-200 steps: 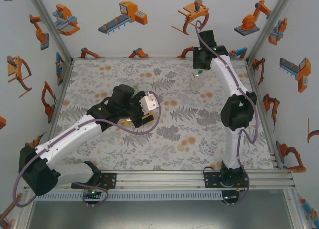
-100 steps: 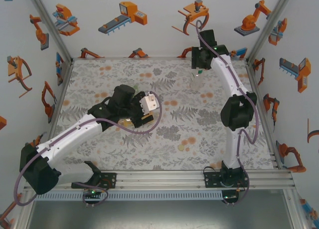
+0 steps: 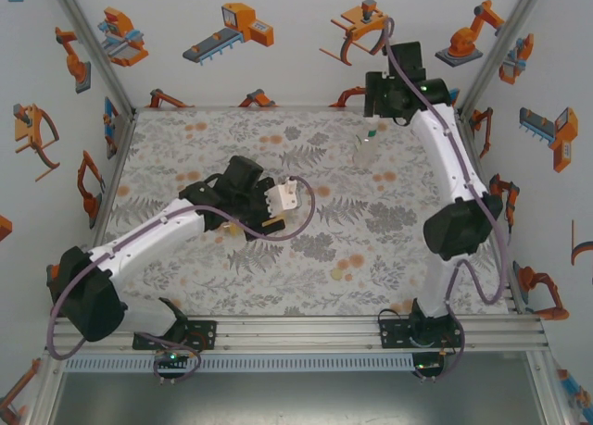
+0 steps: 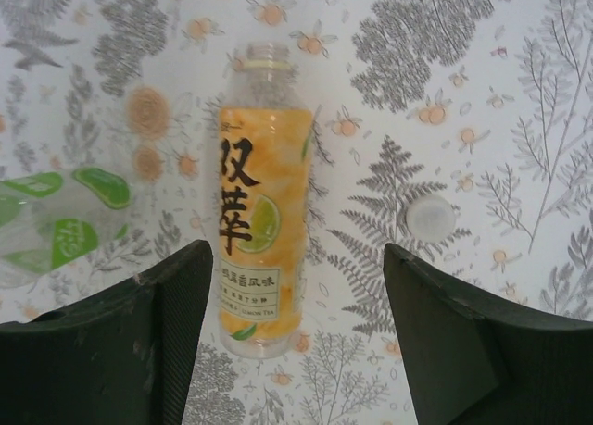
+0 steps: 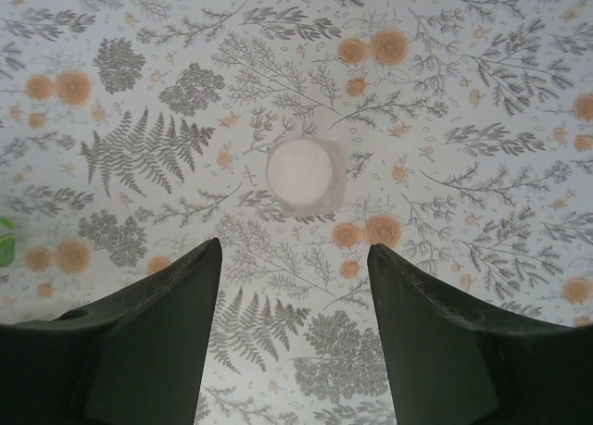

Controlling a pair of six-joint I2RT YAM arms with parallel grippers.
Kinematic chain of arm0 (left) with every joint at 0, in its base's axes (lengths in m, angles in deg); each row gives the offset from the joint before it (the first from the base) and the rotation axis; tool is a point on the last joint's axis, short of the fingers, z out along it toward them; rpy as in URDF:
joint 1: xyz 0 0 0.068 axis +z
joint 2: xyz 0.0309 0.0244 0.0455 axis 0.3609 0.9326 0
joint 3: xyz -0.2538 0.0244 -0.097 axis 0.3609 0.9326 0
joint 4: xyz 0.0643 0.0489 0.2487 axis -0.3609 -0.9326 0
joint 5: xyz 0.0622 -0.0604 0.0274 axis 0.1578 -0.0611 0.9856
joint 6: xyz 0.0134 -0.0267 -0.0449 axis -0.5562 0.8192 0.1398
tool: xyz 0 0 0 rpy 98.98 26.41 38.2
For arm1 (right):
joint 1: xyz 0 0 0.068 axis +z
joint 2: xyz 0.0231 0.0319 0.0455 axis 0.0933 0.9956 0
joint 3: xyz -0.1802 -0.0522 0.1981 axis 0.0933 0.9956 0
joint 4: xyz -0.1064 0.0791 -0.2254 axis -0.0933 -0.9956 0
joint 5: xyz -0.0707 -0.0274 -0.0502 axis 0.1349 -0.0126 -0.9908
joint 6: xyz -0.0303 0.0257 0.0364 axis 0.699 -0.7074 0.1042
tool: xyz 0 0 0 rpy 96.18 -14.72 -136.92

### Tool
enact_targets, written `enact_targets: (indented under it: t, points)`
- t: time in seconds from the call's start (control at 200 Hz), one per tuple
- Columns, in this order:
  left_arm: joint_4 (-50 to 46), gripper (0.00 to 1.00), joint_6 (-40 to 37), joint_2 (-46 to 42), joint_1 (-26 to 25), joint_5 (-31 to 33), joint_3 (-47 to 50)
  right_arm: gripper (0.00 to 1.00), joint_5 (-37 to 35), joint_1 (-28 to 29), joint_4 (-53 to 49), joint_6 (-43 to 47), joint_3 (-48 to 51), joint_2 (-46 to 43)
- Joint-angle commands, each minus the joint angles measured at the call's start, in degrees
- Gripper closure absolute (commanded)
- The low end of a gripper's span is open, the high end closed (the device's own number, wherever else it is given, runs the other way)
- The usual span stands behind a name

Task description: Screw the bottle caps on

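Floral-printed surface (image 3: pixel 324 258) stretched between white walls (image 3: pixel 296 73) dotted with orange robot stickers, and on it I counted three bottles and three caps. From the left wrist camera I saw the left gripper (image 4: pixel 296 254) hanging over the yellow-labelled amber bottle (image 4: pixel 262 203), which lay on its side with its open neck pointing away from me; the jaws stood released, a gap showing on each side of the bottle, touching nothing. One pale round cap (image 4: pixel 430 218) lay flat on the surface to the right of that bottle, apart from it. A second bottle, the clear green-labelled bottle (image 4: pixel 56 221), sat blurred at the left edge. In the overhead view the third, a slim clear bottle (image 3: pixel 366 152), stood upright near the far wall, just beside the right arm's wrist. The right gripper (image 5: pixel 295 249) had its jaws released and empty, with one white cap (image 5: pixel 301 177) seen end-on beyond them; I could not tell whether it sat on a bottle.
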Motion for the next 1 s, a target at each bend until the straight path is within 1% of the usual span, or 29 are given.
enact_targets:
  t: [0.0, 0.08, 0.22, 0.29, 0.376, 0.551, 0.746, 0.836, 0.996]
  points:
    - [-6.66, 0.30, -4.35, 2.15, 2.69, -5.71, -3.22, 0.40, 1.00, -0.18, 1.18, 0.17, 5.54, -6.30]
    - [-7.82, 0.30, -6.21, 3.70, 5.51, -7.58, -4.18, 0.40, 1.44, -0.16, 3.22, -0.73, 11.82, -10.85]
    - [-6.89, 0.28, -7.88, 6.13, 10.76, -9.65, -4.61, 0.40, 2.52, -0.18, 8.28, -2.19, 25.00, -20.11]
    - [-6.60, 0.28, -9.43, 7.22, 11.90, -10.18, -4.23, 0.40, 1.94, -0.16, 9.48, -2.29, 29.35, -23.80]
    - [-6.07, 0.28, -11.46, 8.27, 11.99, -10.17, -3.41, 0.39, 1.25, -0.16, 10.36, -2.22, 33.55, -27.67]
    - [0.00, 0.28, -12.98, 10.79, 12.59, -9.63, 0.71, 0.39, 0.02, -0.18, 11.39, -1.35, 38.03, -32.50]
    - [-0.11, 0.29, -13.46, 15.69, 13.47, -8.06, 1.14, 0.38, -1.49, -0.23, 11.44, 0.30, 41.26, -35.47]
    - [2.12, 0.29, -13.24, 16.61, 13.88, -8.81, 2.10, 0.38, -1.95, -0.21, 11.42, 0.82, 42.61, -36.30]
    - [4.79, 0.30, -11.78, 17.97, 15.66, -12.80, 2.17, 0.38, -2.08, -0.21, 11.56, 0.89, 44.29, -37.47]
